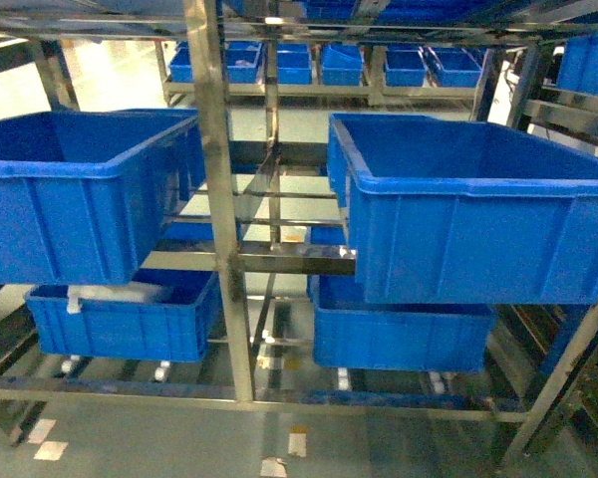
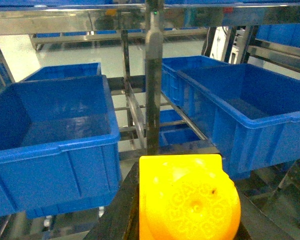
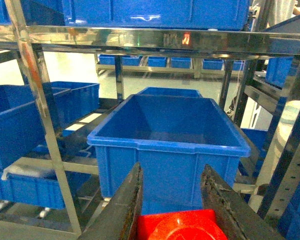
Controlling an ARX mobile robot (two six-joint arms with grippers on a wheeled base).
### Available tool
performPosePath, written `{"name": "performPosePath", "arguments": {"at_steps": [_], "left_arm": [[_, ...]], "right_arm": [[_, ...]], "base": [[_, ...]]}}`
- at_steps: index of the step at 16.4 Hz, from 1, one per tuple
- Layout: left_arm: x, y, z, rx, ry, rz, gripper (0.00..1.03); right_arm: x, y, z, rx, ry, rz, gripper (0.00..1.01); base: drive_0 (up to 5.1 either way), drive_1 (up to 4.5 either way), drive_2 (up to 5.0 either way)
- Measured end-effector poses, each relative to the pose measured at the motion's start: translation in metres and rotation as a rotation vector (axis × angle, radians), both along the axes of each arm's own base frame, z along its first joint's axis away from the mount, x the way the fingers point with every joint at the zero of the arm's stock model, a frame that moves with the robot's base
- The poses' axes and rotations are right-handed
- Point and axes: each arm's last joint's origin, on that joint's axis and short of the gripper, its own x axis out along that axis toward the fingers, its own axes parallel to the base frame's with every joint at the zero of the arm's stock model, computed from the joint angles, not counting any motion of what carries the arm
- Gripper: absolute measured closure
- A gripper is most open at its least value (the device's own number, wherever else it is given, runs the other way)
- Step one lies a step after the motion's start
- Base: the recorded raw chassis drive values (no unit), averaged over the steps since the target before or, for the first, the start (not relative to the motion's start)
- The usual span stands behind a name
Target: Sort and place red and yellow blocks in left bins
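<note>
Across a pale green floor [image 1: 130,438] stands a steel rack [image 1: 214,199] whose shelves carry deep blue bins, the left bin [image 1: 70,189] and right bin [image 1: 478,209] on a middle shelf. Left end effector [image 2: 185,220] grips the yellow block [image 2: 190,200]; right end effector [image 3: 172,210] pinches the red block [image 3: 180,227] between dark fingers [image 3: 125,200].

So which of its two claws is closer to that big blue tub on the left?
The left gripper, holding the yellow block, faces the left tub just ahead. The right gripper, with the red block, faces the right-hand tub instead.
</note>
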Motion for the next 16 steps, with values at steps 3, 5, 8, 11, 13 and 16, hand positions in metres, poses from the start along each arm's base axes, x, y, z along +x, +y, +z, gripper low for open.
{"name": "performPosePath", "arguments": {"at_steps": [3,5,8,11,13,16], "left_arm": [[-0.0001,0.0000,-0.0005,0.000,0.004,0.000,0.76],[-0.0001,-0.0003,-0.0006,0.000,0.006,-0.002,0.76],[0.0000,0.0000,-0.0006,0.000,0.005,0.000,0.76],[0.0000,0.0001,-0.0005,-0.001,0.004,0.001,0.76],[0.0000,-0.0001,-0.0008,0.000,0.007,-0.001,0.76],[0.0014,0.0010,-0.0032,-0.001,0.022,0.011,0.76]], "right_arm": [[0.0001,0.0000,-0.0002,0.000,0.001,0.000,0.73],[0.0000,0.0000,-0.0001,0.000,0.000,0.000,0.73],[0.0000,0.0000,0.0001,0.000,-0.001,0.000,0.73],[0.0001,0.0000,-0.0002,0.000,0.001,0.000,0.73],[0.0002,0.0000,-0.0005,0.000,0.003,0.000,0.73],[0.0002,0.0001,-0.0006,0.000,0.004,0.003,0.73]], "base": [[-4.2,4.44,0.0],[-3.5,4.85,-1.3],[-3.4,4.86,-1.4],[-3.4,4.91,-1.3],[-3.6,4.85,-1.0],[0.0,0.00,0.0]]}}
